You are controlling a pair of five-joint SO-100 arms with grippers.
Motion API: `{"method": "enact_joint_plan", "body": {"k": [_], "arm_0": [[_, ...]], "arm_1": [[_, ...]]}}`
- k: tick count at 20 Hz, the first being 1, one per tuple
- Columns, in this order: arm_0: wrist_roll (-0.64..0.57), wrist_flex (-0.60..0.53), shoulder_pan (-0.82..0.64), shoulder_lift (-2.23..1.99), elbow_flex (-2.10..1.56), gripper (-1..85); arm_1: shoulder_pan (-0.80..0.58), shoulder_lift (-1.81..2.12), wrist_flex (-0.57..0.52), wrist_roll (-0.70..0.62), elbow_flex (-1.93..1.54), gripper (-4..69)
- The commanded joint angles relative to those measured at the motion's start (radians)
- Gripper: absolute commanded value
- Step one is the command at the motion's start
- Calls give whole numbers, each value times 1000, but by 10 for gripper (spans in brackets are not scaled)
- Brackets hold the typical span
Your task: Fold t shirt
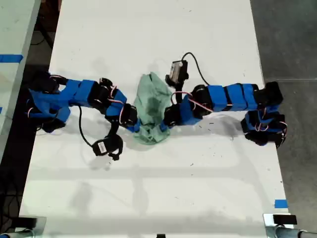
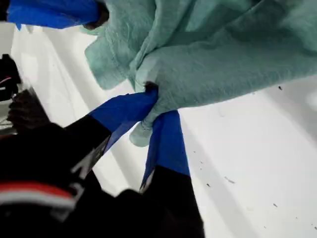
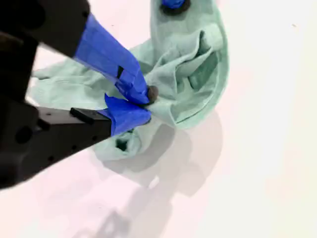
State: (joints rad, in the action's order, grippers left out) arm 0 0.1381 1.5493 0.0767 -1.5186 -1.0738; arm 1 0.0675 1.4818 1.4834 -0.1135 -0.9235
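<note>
t shirt (image 2: 223,59) cut off by first wrist view's edge, neckline and sleeves lost in bunched folds

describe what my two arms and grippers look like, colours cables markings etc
Both arms are built from bright blue segments joined by black motor blocks, with thin red-and-white wires looping along them. A black cable runs to a small camera module on each. My first gripper and my second gripper have black bodies and tapered blue fingers. No markings are legible.

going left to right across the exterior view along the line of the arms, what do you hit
strip of blue tape on the neighbouring surface → arm on the exterior view's left → t shirt → arm on the exterior view's right
</note>
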Motion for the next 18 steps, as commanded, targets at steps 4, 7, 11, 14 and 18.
{"method": "enact_joint_plan", "body": {"k": [4,7,11,14,18], "arm_0": [[-114,28,-419,-318,-258,0],[-198,-38,-629,-199,-316,0],[-282,-147,-772,80,-264,2],[-402,-18,-811,341,-8,358],[-443,41,-824,233,37,258]], "arm_1": [[-293,175,-124,-126,-89,-4],[-468,161,-285,-209,-227,-4],[-644,31,-472,-276,-376,8],[-695,-89,-391,-330,-288,281],[-738,-49,-245,-376,-225,321]]}}
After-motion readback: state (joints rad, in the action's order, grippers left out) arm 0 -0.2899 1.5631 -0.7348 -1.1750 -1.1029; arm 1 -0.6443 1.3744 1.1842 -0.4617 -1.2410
